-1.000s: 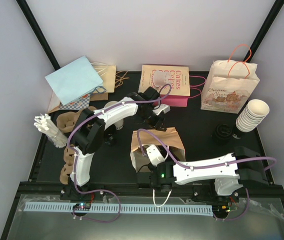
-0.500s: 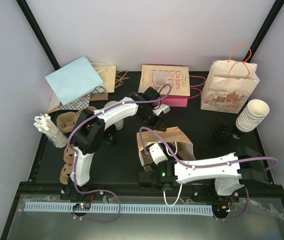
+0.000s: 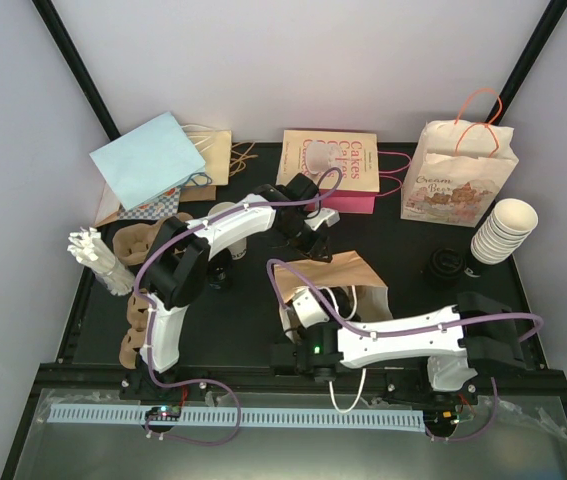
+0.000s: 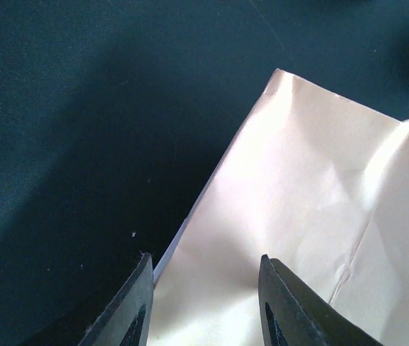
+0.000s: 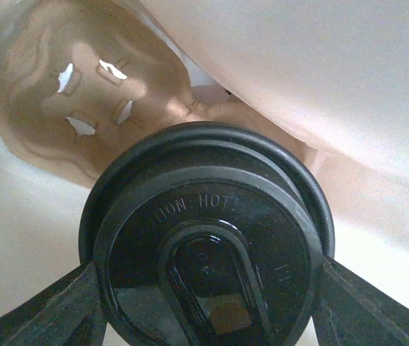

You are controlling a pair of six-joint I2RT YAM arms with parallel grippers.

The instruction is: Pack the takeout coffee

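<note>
The right gripper [image 5: 211,295] is closed on the takeout coffee, one finger on each side of its round black plastic lid [image 5: 204,238]. The lid fills the right wrist view, and the cup wall below it is hidden. Just beyond the lid sits the brown moulded-pulp cup carrier [image 5: 81,108] with its slotted wells. The pale walls of the brown paper bag [image 3: 348,270] close in all round, so the coffee is already inside the mouth of the bag, which lies at the middle of the black table [image 4: 81,108].

The step in hand looks like seating the cup in a carrier well. Doing it well probably means:
- holding the cup upright, so the lid stays level;
- centring the cup over one well before lowering it, since the lid hides the base;
- going down slowly, because the bag wall hangs close on the upper right and could catch the rim;
- releasing only once the cup rests in the well.

The left gripper [image 4: 205,263] is at the far end of the bag, its jaws partly apart with the bag's creased paper showing between them. I cannot tell whether it pinches the paper or only hovers over it. If it does hold the bag, it should stay steady so the mouth does not collapse onto the cup.
</note>
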